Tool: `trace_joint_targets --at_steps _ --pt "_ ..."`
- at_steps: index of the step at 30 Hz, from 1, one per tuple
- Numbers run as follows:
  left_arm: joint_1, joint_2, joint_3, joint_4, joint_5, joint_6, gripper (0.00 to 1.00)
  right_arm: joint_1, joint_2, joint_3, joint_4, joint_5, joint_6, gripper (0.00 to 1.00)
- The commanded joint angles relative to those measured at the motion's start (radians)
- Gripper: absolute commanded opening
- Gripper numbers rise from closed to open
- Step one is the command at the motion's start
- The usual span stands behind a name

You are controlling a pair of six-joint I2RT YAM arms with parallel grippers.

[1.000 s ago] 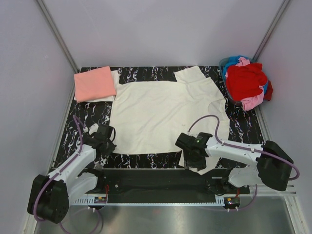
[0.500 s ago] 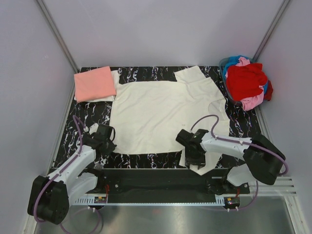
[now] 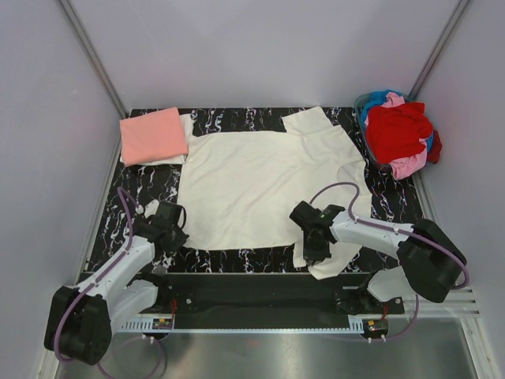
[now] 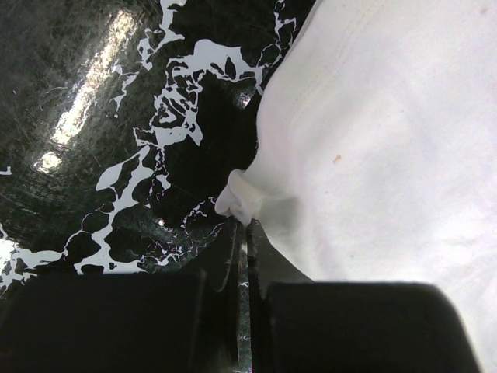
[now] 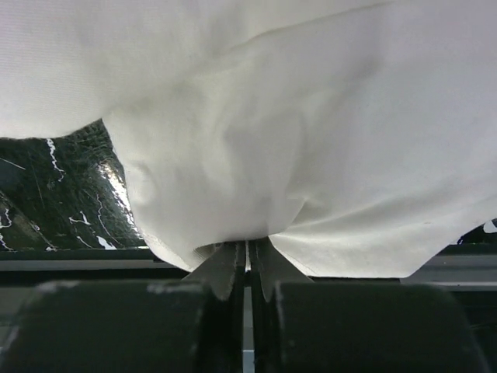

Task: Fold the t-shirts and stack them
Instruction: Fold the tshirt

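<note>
The large cream cloth t-shirt [image 3: 252, 178] lies spread on the black, white-veined tabletop [image 3: 150, 185]. We see the left gripper [image 4: 242, 224] clamped on its near-left corner and the right gripper [image 5: 248, 249] clamped on its near-right edge. We judge this the first fold: next, both lift evenly and carry the edge across.

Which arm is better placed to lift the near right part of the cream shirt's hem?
The right arm, probably. The right gripper has its jaws shut on the cream shirt exactly there, while the left gripper pinches the near left corner, across the shirt.
</note>
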Motion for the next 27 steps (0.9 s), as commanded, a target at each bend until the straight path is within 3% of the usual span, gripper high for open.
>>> trace_joint_targets --at_steps 1,4,8,15,20,27 --pt "0.004 -0.040 -0.003 0.012 0.018 0.016 0.00 -0.002 -0.039 -0.001 -0.015 0.022 0.009 0.00" --pt "0.003 -0.120 0.012 -0.046 0.045 0.016 0.00 0.019 -0.105 -0.020 -0.057 0.022 0.052 0.00" --pt "0.002 -0.169 0.012 -0.040 0.181 0.014 0.00 0.068 -0.270 -0.021 -0.176 0.055 0.144 0.00" --pt "0.002 -0.209 0.127 -0.135 0.228 0.010 0.00 0.076 -0.494 0.138 -0.379 0.186 0.232 0.00" --pt "0.010 -0.161 0.242 -0.195 0.191 0.053 0.00 0.070 -0.381 0.296 -0.453 0.296 0.177 0.00" --pt "0.051 -0.057 0.363 -0.227 0.156 0.122 0.00 -0.033 -0.244 0.429 -0.405 0.316 -0.005 0.00"
